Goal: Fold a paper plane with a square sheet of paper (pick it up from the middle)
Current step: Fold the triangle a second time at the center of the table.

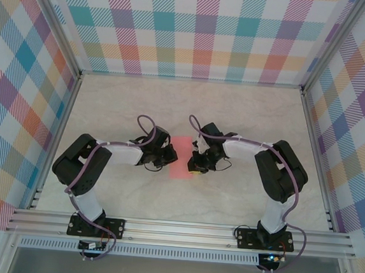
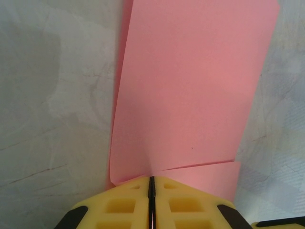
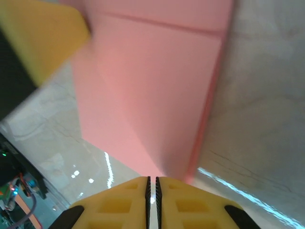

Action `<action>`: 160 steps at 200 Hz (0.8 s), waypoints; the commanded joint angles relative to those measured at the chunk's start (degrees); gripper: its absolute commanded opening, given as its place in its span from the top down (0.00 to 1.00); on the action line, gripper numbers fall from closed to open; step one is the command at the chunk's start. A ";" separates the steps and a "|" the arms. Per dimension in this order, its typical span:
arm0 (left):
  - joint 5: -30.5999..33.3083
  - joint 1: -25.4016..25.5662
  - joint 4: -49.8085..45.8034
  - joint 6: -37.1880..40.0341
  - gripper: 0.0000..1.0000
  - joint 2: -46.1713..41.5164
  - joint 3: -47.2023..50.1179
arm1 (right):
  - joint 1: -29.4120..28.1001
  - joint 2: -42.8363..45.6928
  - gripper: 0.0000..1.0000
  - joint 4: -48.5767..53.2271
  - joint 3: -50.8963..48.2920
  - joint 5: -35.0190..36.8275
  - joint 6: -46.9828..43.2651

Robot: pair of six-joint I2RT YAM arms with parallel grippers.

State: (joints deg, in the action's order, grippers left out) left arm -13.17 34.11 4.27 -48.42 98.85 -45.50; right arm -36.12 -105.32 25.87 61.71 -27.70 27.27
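Left gripper (image 2: 151, 181), right gripper (image 3: 152, 181) clamp opposite edges of folded pink sheet (image 2: 190, 86); uneven pull may tear it or skew crease.

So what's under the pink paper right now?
A second layer of the same pink paper peeks out beneath the top one, with marbled table around it. Anything directly underneath is covered.

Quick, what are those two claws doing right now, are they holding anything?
Left gripper: closed, pinching the pink paper at its edge.
Right gripper: closed, pinching the same pink paper.
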 commanded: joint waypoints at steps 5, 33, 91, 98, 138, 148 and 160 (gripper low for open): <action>3.15 0.53 -3.08 -0.52 0.90 2.09 1.83 | -0.75 -0.29 0.86 0.91 4.14 -0.90 1.56; 2.97 0.52 -3.04 -0.95 0.91 2.15 2.00 | -1.73 -3.71 0.86 0.66 6.75 -1.01 1.96; 3.04 0.52 -3.31 -1.05 0.91 2.43 2.15 | -3.26 -9.58 0.86 0.76 11.14 -1.98 1.26; 3.13 0.52 -3.39 -1.06 0.91 2.57 2.08 | -3.26 -9.89 0.86 0.90 10.97 -1.43 1.23; 4.03 0.50 -4.35 -0.62 0.91 2.96 2.07 | -3.26 -9.18 0.87 0.08 6.54 -0.15 0.83; 4.25 0.49 -4.48 -0.44 0.91 3.14 2.07 | -3.26 -8.32 0.87 -1.01 4.46 -0.78 0.73; 4.36 0.44 -4.57 -0.36 0.91 3.60 1.99 | -3.23 -7.32 0.87 -1.74 2.11 -0.79 0.81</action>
State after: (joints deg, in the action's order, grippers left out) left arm -13.06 34.11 4.69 -48.82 98.91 -45.23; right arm -38.96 -114.04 23.92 68.34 -28.42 28.23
